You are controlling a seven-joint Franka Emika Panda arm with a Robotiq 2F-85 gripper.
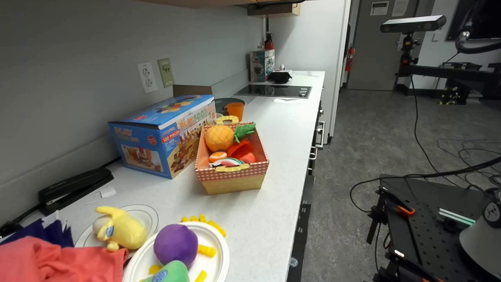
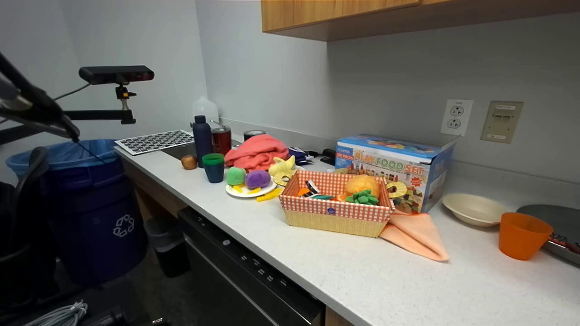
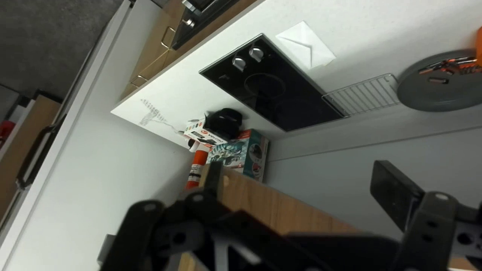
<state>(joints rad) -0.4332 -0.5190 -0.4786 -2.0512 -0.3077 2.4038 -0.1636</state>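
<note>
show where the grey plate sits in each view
In an exterior view: grey plate, above and left of centre.
In an exterior view: grey plate, cut off at right edge.
In the wrist view: grey plate, upper right, cut off.
Shared landmark: the orange cup overlapping its outline, only a sliver in the wrist view.

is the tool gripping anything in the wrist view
No, the tool stands open, the wall and wooden cabinet showing through the gap between its fingers.

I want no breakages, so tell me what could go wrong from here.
The open tool might hit the wooden cabinet behind it in the wrist view; clearance is unclear. The orange cup could tip if bumped. The round purple toy might roll off the white plate if nudged.
</note>
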